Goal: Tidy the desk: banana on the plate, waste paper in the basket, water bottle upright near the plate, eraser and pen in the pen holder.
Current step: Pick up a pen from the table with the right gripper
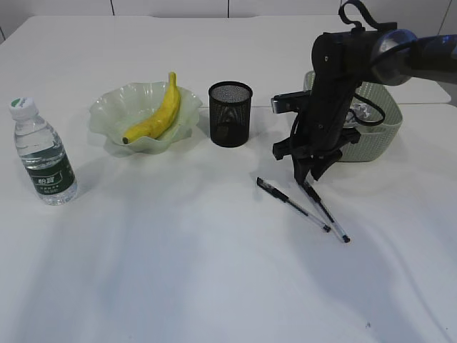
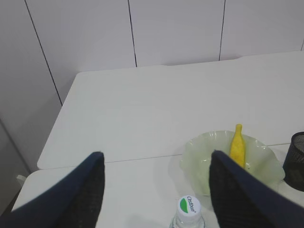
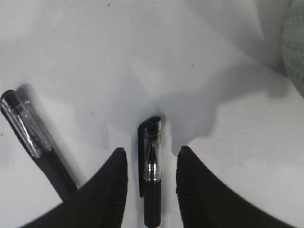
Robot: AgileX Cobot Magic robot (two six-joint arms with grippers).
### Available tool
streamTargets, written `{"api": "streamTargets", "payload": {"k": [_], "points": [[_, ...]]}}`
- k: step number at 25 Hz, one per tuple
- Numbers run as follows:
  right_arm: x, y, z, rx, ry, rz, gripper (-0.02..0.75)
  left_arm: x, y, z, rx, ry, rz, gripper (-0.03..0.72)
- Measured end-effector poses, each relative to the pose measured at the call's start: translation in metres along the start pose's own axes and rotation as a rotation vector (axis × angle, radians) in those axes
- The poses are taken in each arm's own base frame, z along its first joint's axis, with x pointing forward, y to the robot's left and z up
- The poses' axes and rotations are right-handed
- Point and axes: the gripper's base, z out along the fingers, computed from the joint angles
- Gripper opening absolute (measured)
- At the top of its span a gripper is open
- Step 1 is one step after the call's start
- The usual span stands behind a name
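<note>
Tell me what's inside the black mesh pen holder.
Through the pen holder's mesh and open top, no pen is seen sticking out; both pens lie on the table. The dark mesh hides its bottom, so whether an eraser is in there cannot be told.

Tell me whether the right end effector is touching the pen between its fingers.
Apart. The right wrist view shows white table on both sides of the pen inside the right end effector.

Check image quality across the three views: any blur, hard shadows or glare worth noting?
Exterior view: evenly lit, soft shadows under the right hand and pens; sharp. Left wrist view: left hand fingers blurred in the foreground, bottle cap cropped low. Right wrist view: broad grey shadow over the table; the pen cap shows small glints.
</note>
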Motion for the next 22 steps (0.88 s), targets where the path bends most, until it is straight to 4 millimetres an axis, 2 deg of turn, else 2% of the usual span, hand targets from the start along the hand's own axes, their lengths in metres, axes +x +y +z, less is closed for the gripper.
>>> {"api": "streamTargets", "payload": {"k": [11,16,22], "points": [[-0.004,0.000,0.001,0.002,-0.046,0.002,0.265,0.000,0.000,0.000,0.000,0.000,0.000,0.488],[-0.003,-0.001,0.015,0.001,-0.016,0.003,0.265,0.000,0.000,0.000,0.000,0.000,0.000,0.486],[-0.003,0.000,0.015,-0.001,-0.010,0.004,0.265,0.000,0.000,0.000,0.000,0.000,0.000,0.483]]}}
